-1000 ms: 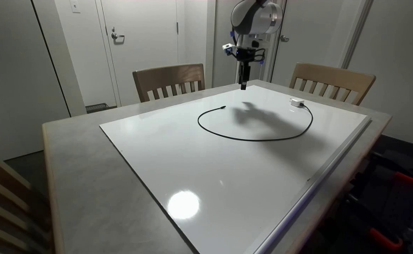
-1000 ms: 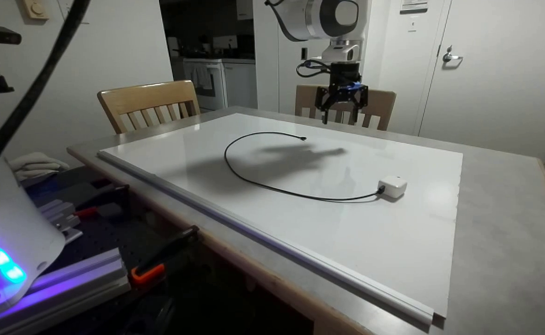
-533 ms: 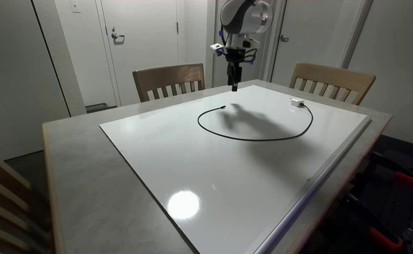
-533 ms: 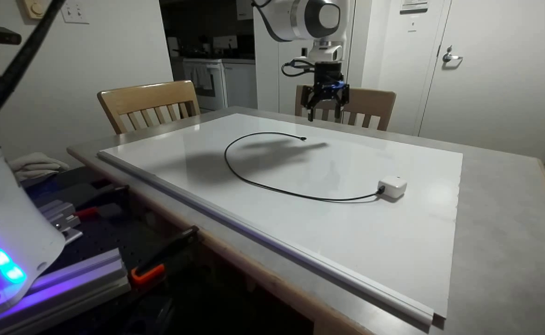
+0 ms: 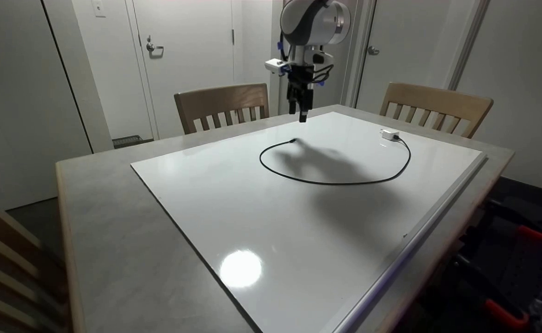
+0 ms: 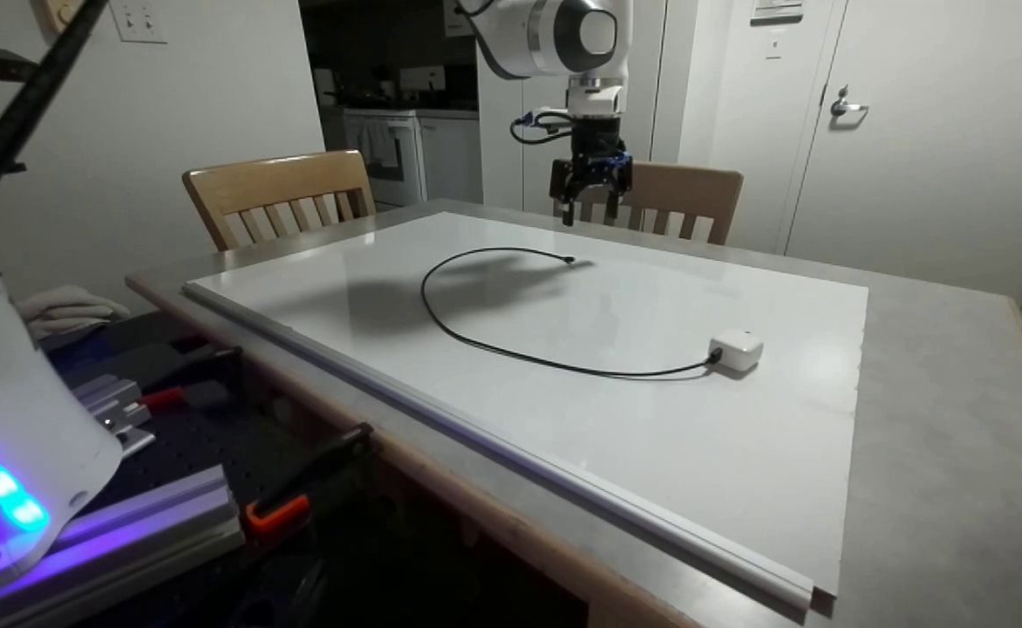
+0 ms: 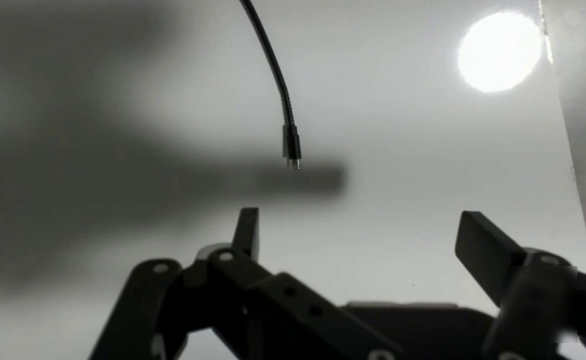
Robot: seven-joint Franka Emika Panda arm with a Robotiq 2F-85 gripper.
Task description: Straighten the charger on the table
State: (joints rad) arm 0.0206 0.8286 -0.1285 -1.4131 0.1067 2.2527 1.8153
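Note:
The charger's black cable [image 5: 326, 184] lies in a wide open curve on the table's glossy white board [image 5: 197, 199], seen in both exterior views. One end is plugged into a white block [image 6: 736, 349]; the free plug end [image 7: 291, 142] points toward my gripper [image 7: 359, 211] in the wrist view. Above the board, close to that free end, the gripper [image 6: 589, 219] hangs with its fingers pointing down. Its jaws are wide apart with nothing between them and do not touch the cable. The wrist view shows just a short stretch of the cable [image 7: 273, 60].
A pale rail [image 6: 511, 453] runs along one long edge of the white board, and a grey rim [image 5: 109, 222] surrounds it. Wooden chairs stand at the table's edges, including one chair [image 5: 224, 99] behind the gripper. Clamps with an orange handle [image 6: 277, 515] sit by the robot base.
My gripper has moved left in both exterior views, over toward the cable's free end, its shadow shifting with it. The cable and white block lie as before. The jaws have stayed open.

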